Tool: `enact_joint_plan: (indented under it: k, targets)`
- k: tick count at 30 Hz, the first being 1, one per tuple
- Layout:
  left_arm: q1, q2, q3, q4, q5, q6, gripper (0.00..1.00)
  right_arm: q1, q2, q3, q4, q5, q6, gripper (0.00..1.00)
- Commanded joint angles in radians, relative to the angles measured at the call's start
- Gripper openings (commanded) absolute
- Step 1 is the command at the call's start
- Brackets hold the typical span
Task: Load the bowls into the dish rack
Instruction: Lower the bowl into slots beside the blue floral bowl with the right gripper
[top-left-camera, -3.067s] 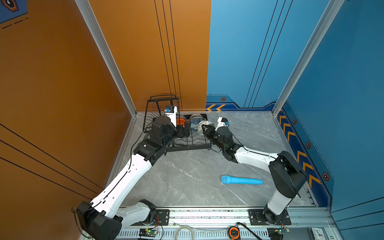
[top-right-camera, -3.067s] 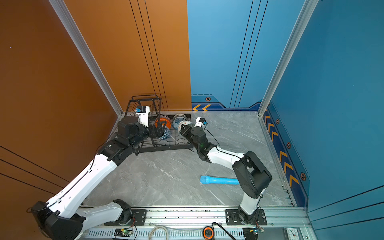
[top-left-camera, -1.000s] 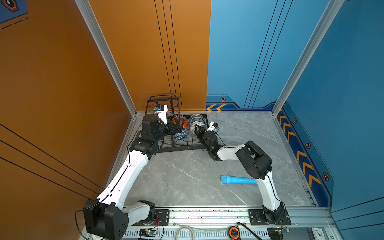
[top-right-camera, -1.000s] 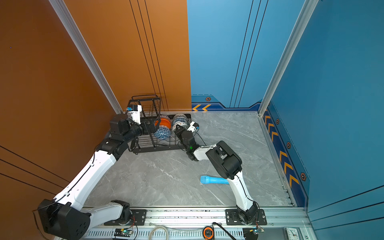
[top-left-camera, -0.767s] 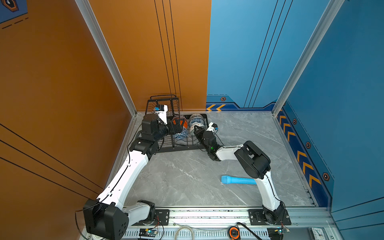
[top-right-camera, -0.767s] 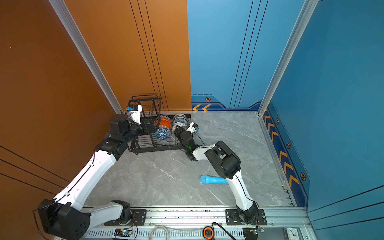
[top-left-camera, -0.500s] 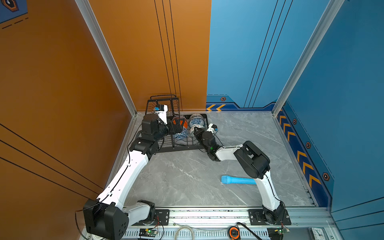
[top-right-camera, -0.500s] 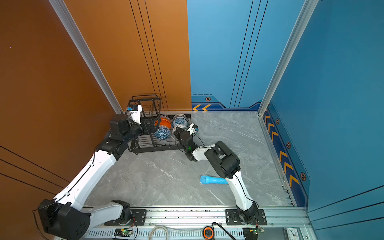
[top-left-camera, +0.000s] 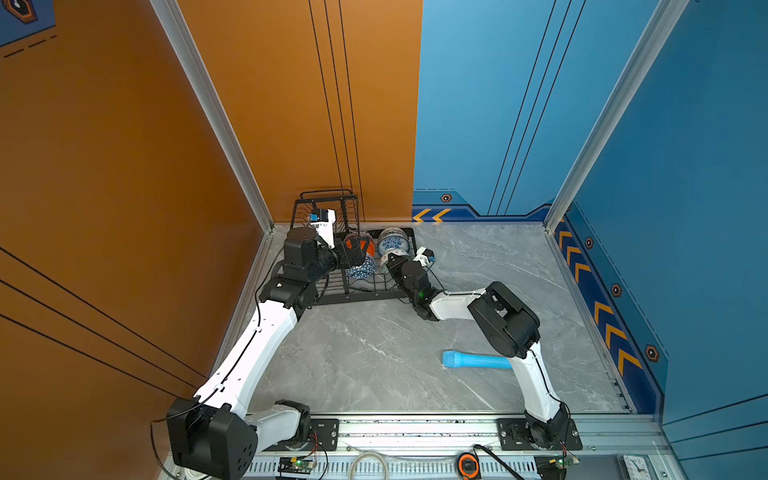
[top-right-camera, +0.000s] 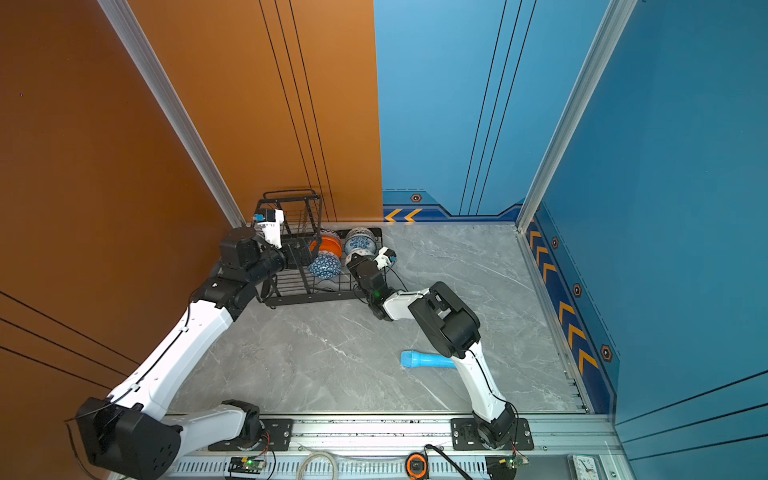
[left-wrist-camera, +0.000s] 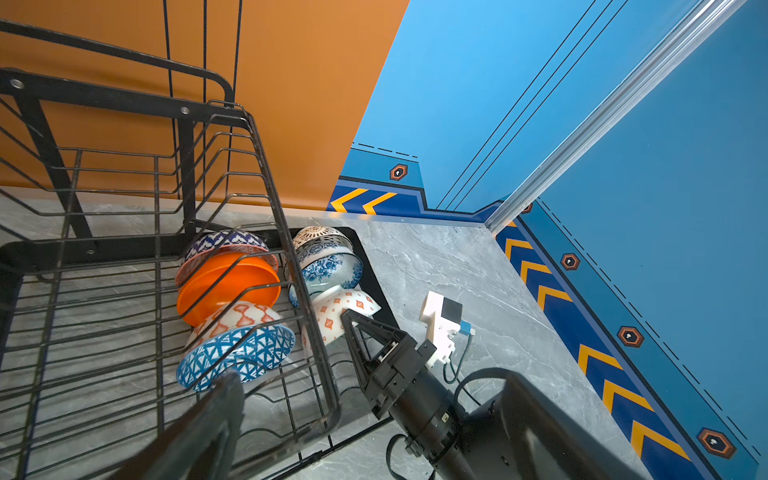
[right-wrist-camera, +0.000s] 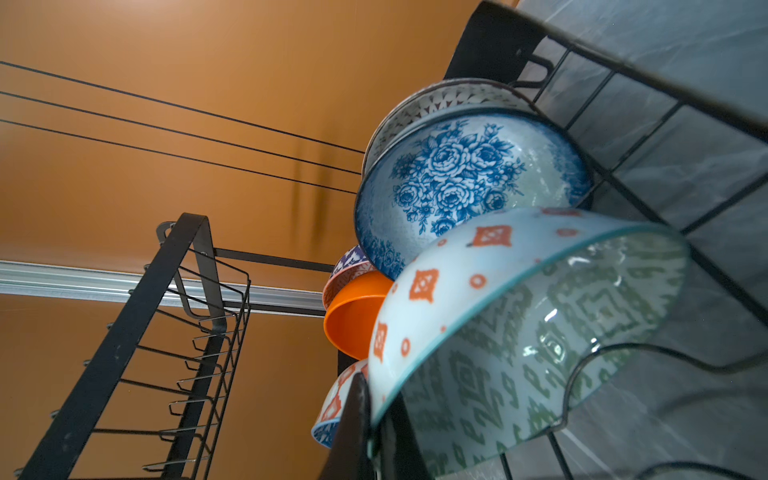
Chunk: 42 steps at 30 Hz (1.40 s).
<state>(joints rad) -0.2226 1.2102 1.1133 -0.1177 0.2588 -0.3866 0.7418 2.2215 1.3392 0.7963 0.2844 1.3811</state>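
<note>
Right pincer (left-wrist-camera: 349, 318) is clamped on the rim of the green-patterned bowl (right-wrist-camera: 540, 332), which leans in the dish rack's (top-left-camera: 357, 296) lower tray, left of centre in both top views. Left pincer (top-left-camera: 354, 252) gapes empty. If I release askew, the bowl could topple against the floral bowl (right-wrist-camera: 457, 178).

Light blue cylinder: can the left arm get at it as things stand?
Probably yes: open table lies between the left claw and the light blue cylinder; only its far end is hidden by the right arm.
</note>
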Motion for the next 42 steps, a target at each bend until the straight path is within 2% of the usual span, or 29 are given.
enact_joint_plan:
  k: [1, 11, 29, 42]
  targets:
    - [0.005, 0.014, -0.02, -0.019, 0.028, -0.011, 0.98, 0.018, -0.015, 0.011, -0.135, 0.022, 0.046, 0.0]
    - [0.005, 0.009, -0.021, -0.019, 0.025, -0.009, 0.98, 0.034, -0.019, 0.037, -0.292, 0.037, 0.117, 0.0]
    - [0.005, 0.006, -0.024, -0.019, 0.019, -0.005, 0.98, 0.034, -0.018, 0.129, -0.472, 0.014, 0.18, 0.09]
    - [0.009, 0.002, -0.025, -0.02, 0.013, -0.003, 0.98, 0.017, 0.007, 0.166, -0.509, -0.036, 0.225, 0.12]
